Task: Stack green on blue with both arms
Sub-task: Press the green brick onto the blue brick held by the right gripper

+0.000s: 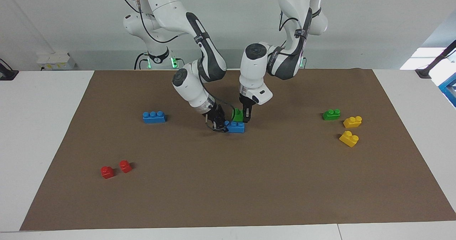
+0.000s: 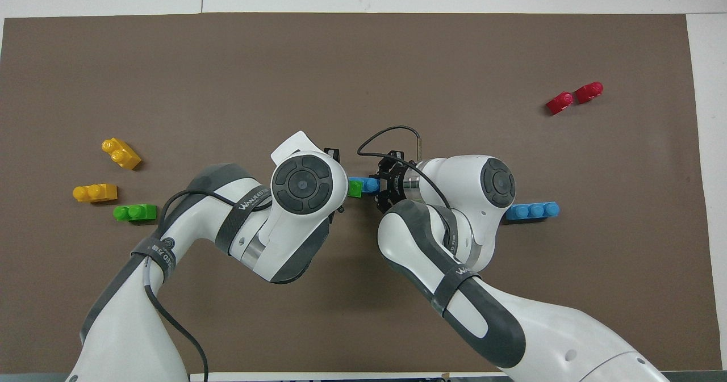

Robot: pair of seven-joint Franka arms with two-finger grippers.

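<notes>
In the middle of the brown mat, my right gripper (image 1: 221,125) is shut on one end of a long blue brick (image 1: 236,127) and holds it low at the mat. My left gripper (image 1: 243,117) is shut on a small green brick (image 1: 237,114), which it holds just above the blue brick at its end toward the left arm. In the overhead view only a strip of the green brick (image 2: 355,188) and of the blue brick (image 2: 370,185) shows between the two hands. The left gripper's fingers are hidden under its wrist there. The right gripper (image 2: 379,191) shows partly.
A second blue brick (image 1: 154,117) lies toward the right arm's end. A second green brick (image 1: 331,114) and two yellow bricks (image 1: 352,121) (image 1: 349,138) lie toward the left arm's end. Two red bricks (image 1: 107,172) (image 1: 125,166) lie farther from the robots.
</notes>
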